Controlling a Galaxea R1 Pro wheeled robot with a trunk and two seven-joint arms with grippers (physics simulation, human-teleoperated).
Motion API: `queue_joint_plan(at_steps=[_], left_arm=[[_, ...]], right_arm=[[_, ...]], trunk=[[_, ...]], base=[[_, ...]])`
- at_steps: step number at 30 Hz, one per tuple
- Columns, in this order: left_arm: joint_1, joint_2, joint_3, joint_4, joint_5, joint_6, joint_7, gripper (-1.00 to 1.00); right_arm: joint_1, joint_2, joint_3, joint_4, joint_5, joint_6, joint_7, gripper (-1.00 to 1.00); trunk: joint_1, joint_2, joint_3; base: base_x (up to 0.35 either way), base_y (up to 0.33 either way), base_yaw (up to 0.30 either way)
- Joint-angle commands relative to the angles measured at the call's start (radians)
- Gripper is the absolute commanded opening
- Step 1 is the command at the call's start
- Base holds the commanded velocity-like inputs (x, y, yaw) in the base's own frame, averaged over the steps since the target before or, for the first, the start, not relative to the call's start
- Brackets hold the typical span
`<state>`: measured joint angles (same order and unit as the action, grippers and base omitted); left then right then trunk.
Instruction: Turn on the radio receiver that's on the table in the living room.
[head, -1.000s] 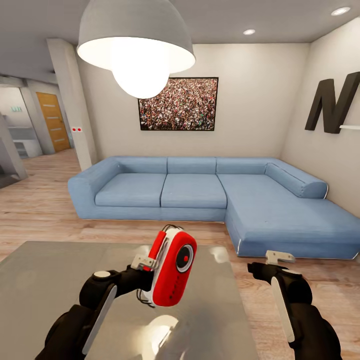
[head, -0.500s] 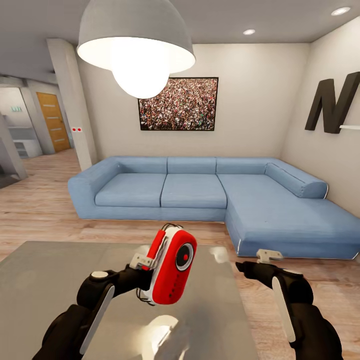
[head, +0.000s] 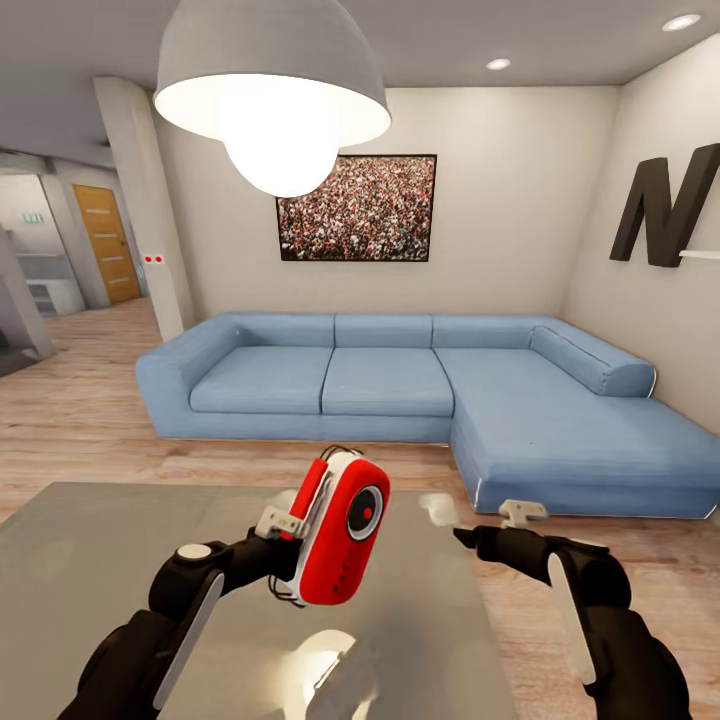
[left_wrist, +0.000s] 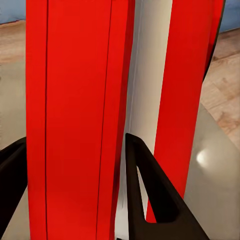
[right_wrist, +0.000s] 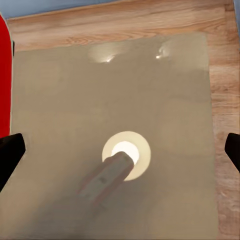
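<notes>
The red radio receiver (head: 340, 532) with white sides and a round dial on its face is held upright above the glossy grey table (head: 90, 570). My left gripper (head: 297, 562) is shut on its back edge. In the left wrist view the red body (left_wrist: 75, 110) stands between the black fingers (left_wrist: 147, 195). My right gripper (head: 463, 538) hovers a little to the radio's right at about the same height, apart from it. The right wrist view looks down at the table (right_wrist: 165, 90) with the right gripper (right_wrist: 120, 150) open wide. A red strip of the radio (right_wrist: 4, 75) shows at that picture's edge.
A blue L-shaped sofa (head: 400, 385) stands beyond the table on the light wood floor (head: 70, 420). A white dome pendant lamp (head: 272, 90) hangs overhead, reflected in the tabletop. A dark letter N (head: 672, 205) is on the right wall. A hallway with a wooden door (head: 105, 240) opens at the left.
My right gripper has moved left, closer to the radio. The left arm and the radio have shifted slightly left.
</notes>
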<state>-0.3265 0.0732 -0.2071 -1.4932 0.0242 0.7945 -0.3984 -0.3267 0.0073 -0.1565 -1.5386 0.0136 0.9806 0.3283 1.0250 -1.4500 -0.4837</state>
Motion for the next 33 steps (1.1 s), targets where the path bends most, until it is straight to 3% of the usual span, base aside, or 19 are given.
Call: queue_joint_plan(at_steps=[1, 8, 11, 17, 21, 22, 26, 33], left_arm=[[0.000, 0.000, 0.000, 0.002, 0.008, 0.000, 0.000, -1.00], [0.000, 0.000, -0.001, 0.012, 0.008, -0.038, 0.000, -1.00], [0.000, 0.000, -0.002, 0.023, 0.008, -0.058, 0.000, -1.00], [0.000, 0.000, -0.002, 0.025, 0.008, -0.061, 0.000, -1.00], [0.000, 0.000, -0.002, 0.025, 0.008, -0.061, 0.000, -1.00], [0.000, 0.000, -0.002, 0.025, 0.008, -0.061, 0.000, -1.00], [0.000, 0.000, -0.002, 0.025, 0.008, -0.062, 0.000, -1.00], [0.000, 0.000, -0.002, 0.030, 0.008, -0.063, 0.000, -1.00]], right_arm=[[0.000, -0.002, 0.000, 0.000, 0.000, 0.000, 0.019, 1.00], [0.000, -0.003, 0.001, 0.000, -0.001, 0.001, 0.076, 1.00], [0.000, -0.003, 0.001, 0.000, 0.000, 0.001, 0.143, 1.00], [0.001, -0.003, 0.002, 0.001, 0.000, 0.001, 0.172, 1.00], [0.001, -0.003, 0.019, 0.001, -0.001, 0.001, 0.175, 1.00], [0.001, -0.003, 0.041, 0.001, -0.002, 0.001, 0.178, 1.00], [0.002, -0.003, 0.070, 0.002, -0.003, 0.001, 0.215, 1.00], [0.002, -0.003, 0.078, 0.002, -0.003, 0.003, 0.283, 1.00]], trunk=[[0.000, 0.000, 0.000], [0.000, 0.000, 0.000], [0.000, 0.000, 0.000], [0.000, 0.000, 0.000], [0.000, 0.000, 0.000], [0.000, 0.000, 0.000], [0.000, 0.000, 0.000], [0.000, 0.000, 0.000]], base=[[0.000, 0.000, 0.000], [0.000, 0.000, 0.000], [0.000, 0.000, 0.000], [0.000, 0.000, 0.000], [0.000, 0.000, 0.000], [0.000, 0.000, 0.000], [0.000, 0.000, 0.000], [0.000, 0.000, 0.000]])
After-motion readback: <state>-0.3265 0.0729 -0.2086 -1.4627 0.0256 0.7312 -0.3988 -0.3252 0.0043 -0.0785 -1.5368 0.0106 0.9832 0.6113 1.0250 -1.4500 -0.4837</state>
